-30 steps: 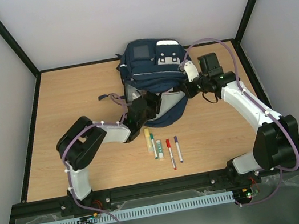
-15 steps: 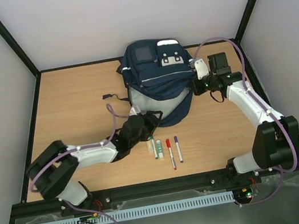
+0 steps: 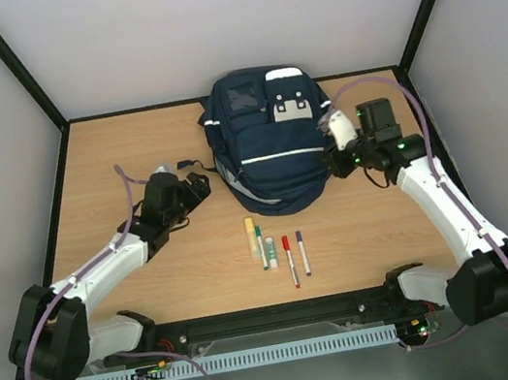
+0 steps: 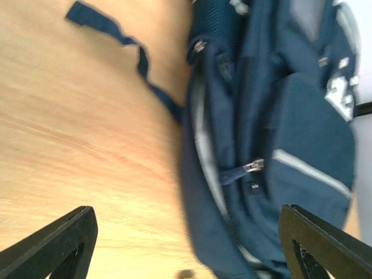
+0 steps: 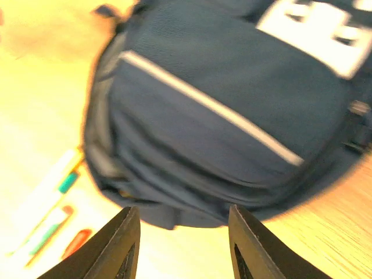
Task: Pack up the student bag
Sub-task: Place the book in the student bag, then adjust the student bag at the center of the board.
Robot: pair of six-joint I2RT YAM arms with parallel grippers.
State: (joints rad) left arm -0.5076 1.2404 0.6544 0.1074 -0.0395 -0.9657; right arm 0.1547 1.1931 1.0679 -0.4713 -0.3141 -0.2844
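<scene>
A: Where does the bag (image 3: 270,143) sit?
B: Against the middle of the table's (image 3: 99,148) far edge, front pockets up. It is probably laid flat so that each arm can reach its zips from one side.
A: So the arms flank it for that?
B: It looks so. The left gripper (image 3: 192,185) hovers off the bag's left side, near a loose strap (image 4: 139,58). Its fingers are spread wide and hold nothing. The right gripper (image 3: 332,154) is just beside the bag's right side, fingers apart, also empty. Whether it touches the fabric, the views do not settle.
A: Why are the pens (image 3: 275,248) lined up there?
B: They lie side by side between the bag and the near edge, apart from the bag and within reach of either arm. One judges them the things to be packed.
A: Is the bag open?
B: Hard to say. The left wrist view shows a zip pull (image 4: 253,167) on the bag's side, but the picture is blurred. If the main zip is shut, opening it is likely the step in hand: one gripper steadies the bag and the other draws the pull.
</scene>
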